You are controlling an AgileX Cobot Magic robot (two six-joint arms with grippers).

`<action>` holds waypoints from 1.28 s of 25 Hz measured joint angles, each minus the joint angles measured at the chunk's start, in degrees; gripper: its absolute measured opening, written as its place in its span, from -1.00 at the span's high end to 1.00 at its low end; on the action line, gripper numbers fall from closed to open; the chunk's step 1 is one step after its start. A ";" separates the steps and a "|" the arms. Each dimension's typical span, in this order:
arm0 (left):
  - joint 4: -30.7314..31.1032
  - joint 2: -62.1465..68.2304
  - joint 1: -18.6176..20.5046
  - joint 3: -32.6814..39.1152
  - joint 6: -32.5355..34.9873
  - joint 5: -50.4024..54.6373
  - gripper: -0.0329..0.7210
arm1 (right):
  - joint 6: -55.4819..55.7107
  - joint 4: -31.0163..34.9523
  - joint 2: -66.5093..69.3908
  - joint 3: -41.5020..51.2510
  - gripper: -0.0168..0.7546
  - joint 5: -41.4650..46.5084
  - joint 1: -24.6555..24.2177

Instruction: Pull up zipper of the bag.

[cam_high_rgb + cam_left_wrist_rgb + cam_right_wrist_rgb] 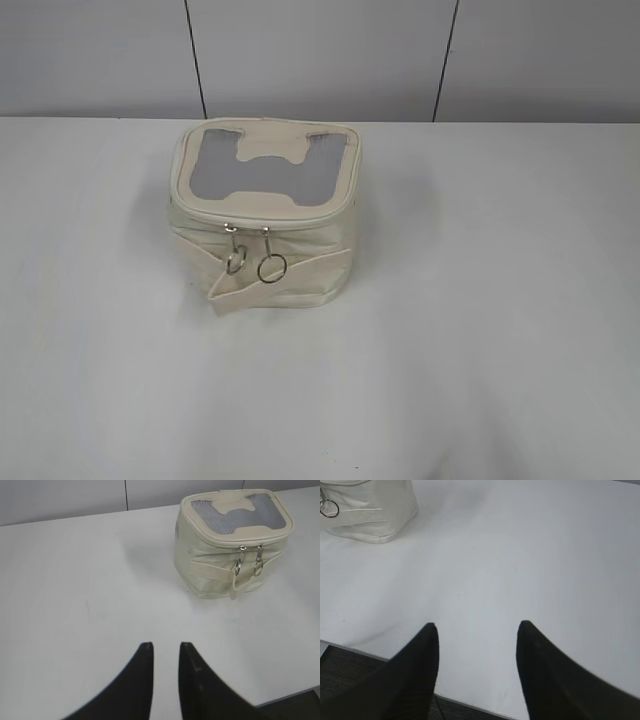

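Observation:
The cream bag (300,250) stands upright on the white table, lid up, with a grey window and a cream H-shaped patch. The zipper (290,222) runs round the lid rim. Its two metal sliders sit side by side at the front, each with a silver ring pull (272,267) hanging down. The bag (210,565) and its zipper (220,542) also show in the left wrist view, far ahead and to the right of my left gripper (166,646), which is narrowly open and empty. My right gripper (477,626) is partly open and empty. The bag (370,510) lies far to its upper left.
The white table (480,330) is bare around the bag. A grey panelled wall (320,50) stands behind it. The table's near edge (465,704) lies just under my right gripper, and the edge (292,696) shows at lower right in the left wrist view.

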 joint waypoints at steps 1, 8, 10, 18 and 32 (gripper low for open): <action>0.00 0.00 0.00 0.00 0.05 -0.05 0.55 | 0.08 0.00 0.00 -0.01 -0.07 0.00 0.00; -0.12 0.00 0.10 0.00 0.23 -0.15 0.55 | 0.22 0.00 -0.27 -0.01 -0.06 -0.05 -0.20; -0.18 0.00 1.83 0.00 0.23 -0.17 0.55 | 0.22 0.00 -0.27 -0.01 -0.06 -0.05 -2.20; -0.22 -2.93 14.41 0.00 0.25 -0.46 0.55 | 0.22 0.06 -0.27 0.07 -0.05 -0.18 -13.45; -0.29 -2.93 14.44 0.00 0.25 -0.38 0.55 | 0.24 0.08 -0.27 0.07 -0.05 -0.18 -13.52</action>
